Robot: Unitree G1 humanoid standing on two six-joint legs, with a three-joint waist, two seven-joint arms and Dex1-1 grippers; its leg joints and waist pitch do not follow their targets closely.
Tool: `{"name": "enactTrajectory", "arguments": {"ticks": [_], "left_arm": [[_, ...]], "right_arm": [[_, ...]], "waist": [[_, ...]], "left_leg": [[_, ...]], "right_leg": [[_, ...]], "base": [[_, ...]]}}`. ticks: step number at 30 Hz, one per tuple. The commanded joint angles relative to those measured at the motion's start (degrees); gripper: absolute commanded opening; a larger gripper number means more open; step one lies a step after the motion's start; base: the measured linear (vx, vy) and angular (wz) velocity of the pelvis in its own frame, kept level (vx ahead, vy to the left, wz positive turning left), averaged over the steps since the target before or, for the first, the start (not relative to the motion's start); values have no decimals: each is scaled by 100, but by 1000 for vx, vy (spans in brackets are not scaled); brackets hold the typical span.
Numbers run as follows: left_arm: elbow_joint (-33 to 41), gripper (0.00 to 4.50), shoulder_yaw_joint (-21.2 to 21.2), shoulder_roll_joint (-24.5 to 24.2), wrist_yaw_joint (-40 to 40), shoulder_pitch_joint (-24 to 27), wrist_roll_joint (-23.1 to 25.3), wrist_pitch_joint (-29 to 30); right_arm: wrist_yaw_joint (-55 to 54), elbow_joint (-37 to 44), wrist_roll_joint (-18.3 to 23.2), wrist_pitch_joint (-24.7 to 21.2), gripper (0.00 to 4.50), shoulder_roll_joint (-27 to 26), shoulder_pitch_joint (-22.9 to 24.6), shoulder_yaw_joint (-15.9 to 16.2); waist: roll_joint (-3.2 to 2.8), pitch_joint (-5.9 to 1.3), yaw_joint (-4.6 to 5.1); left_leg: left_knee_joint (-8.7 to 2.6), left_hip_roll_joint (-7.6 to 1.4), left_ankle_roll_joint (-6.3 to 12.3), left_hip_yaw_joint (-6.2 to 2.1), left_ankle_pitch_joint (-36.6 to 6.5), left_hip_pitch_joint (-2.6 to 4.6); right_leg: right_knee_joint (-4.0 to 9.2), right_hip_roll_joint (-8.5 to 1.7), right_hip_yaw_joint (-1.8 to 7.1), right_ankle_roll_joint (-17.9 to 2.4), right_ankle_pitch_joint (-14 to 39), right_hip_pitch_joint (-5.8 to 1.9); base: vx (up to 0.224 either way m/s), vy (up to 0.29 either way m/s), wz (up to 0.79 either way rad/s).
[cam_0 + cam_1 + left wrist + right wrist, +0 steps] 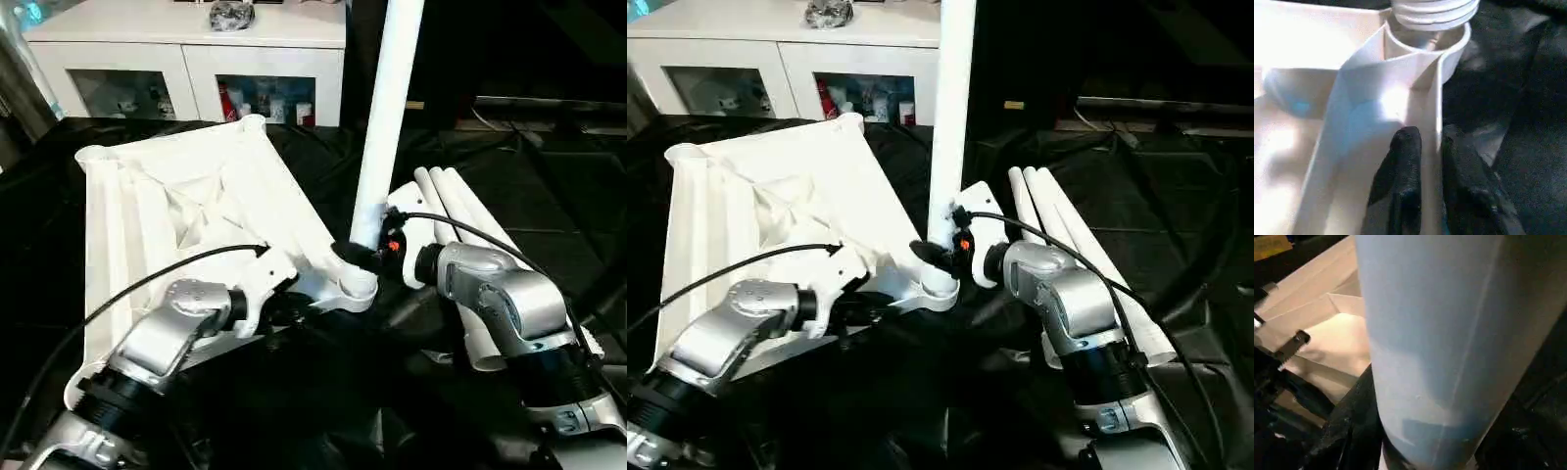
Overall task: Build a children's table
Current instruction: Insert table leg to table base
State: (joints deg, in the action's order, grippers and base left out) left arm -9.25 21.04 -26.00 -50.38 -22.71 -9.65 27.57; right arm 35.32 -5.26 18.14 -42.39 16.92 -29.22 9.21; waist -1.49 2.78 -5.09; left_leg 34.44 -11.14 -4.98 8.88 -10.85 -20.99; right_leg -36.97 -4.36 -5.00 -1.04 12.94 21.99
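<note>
The table top [196,196] lies upside down on black cloth, ribbed underside up. A white leg [387,117] stands upright at its near right corner socket [355,289]. My right gripper [367,253] is shut on the leg's lower part, and one black finger [1352,421] presses against the tube. The leg's threaded end [1432,12] sits at the socket's mouth [1449,49]. My left gripper [1425,142] is shut on the thin rim wall of the table top just beside that socket, one finger on each side.
Three more white legs [1058,215] lie side by side on the black cloth [549,196] behind and beneath my right arm. A white glass-door cabinet [196,59] stands behind the table top, with a dark object [232,14] on it.
</note>
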Motion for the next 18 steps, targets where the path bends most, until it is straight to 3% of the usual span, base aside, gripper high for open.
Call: {"name": "enactTrajectory", "arguments": {"ticks": [1,7,18], "left_arm": [[-95,32,-51,-70,18,68,107,109],[-108,1,22,-102,-58,61,149,168],[-82,0,84,-51,-167,27,176,133]], "right_arm": [[28,13,-34,82,191,-12,-134,-1],[73,-47,-74,120,191,-20,-154,37],[276,-320,-144,-68,191,-20,-290,263]], "waist": [[42,-346,-19],[36,-341,-16],[27,-343,-3]], "left_leg": [[-399,-153,-8,-7,-657,2],[-405,-156,-12,-8,-687,6],[-404,-158,-10,-9,-723,10]], "right_leg": [[500,-380,337,-912,788,-298],[506,-379,341,-905,810,-289],[497,-377,337,-989,717,-290]], "base": [[0,0,0],[0,0,0],[0,0,0]]}}
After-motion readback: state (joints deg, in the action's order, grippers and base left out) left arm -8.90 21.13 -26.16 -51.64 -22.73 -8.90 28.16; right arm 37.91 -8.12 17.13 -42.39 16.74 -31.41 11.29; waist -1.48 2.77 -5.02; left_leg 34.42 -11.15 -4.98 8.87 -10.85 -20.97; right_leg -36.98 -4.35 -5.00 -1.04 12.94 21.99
